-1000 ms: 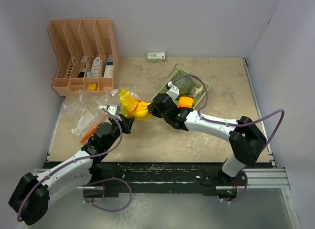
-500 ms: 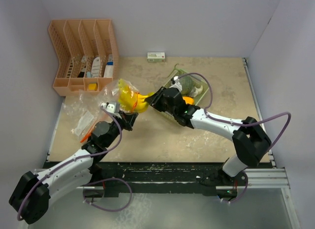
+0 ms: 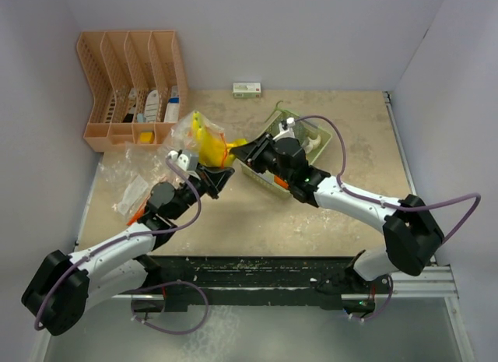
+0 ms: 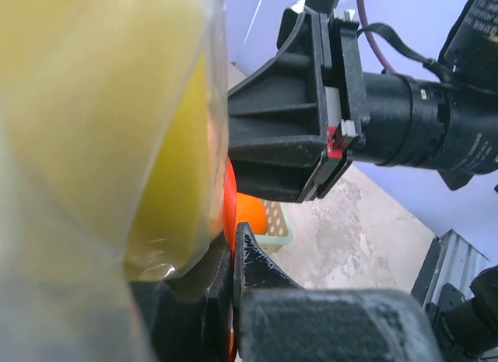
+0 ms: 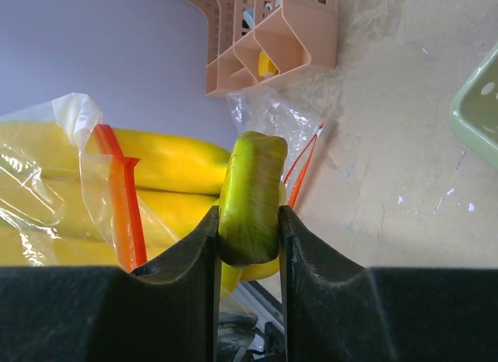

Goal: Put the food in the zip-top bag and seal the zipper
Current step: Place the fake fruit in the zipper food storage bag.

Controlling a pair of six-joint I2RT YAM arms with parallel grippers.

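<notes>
1. The top view alone shows the whole layout. Both arms meet above the tabletop [image 3: 257,218], just left of a pale green mesh basket [image 3: 259,177]. The banana bunch [image 3: 206,148] hangs between them, clear of the surface and partly inside the clear zip-top bag [image 3: 185,131].
2. Only the right wrist view shows that arm's grip. The right pincer [image 5: 249,222] is clamped on the bunch's smooth, greenish-yellow stem end, with matte black pads [image 5: 204,253] pressing on both sides.
3. The same view shows the bag's crinkled film lying over the glossy yellow fruit. The bag's orange zipper strip [image 5: 120,198] runs across the fruit.
4. The left wrist view shows the left pincer [image 4: 233,261] squeezed together on the bag's lower edge, with a thin orange line caught between its jaws. The yellow bunch looms blurred behind the plastic.
5. That view also shows the orange [image 4: 250,210], round and shiny, sitting in the basket. From the top, only a sliver of it shows under the right arm.
6. A peach lattice-walled organizer [image 3: 132,74] stands at the far left.
</notes>
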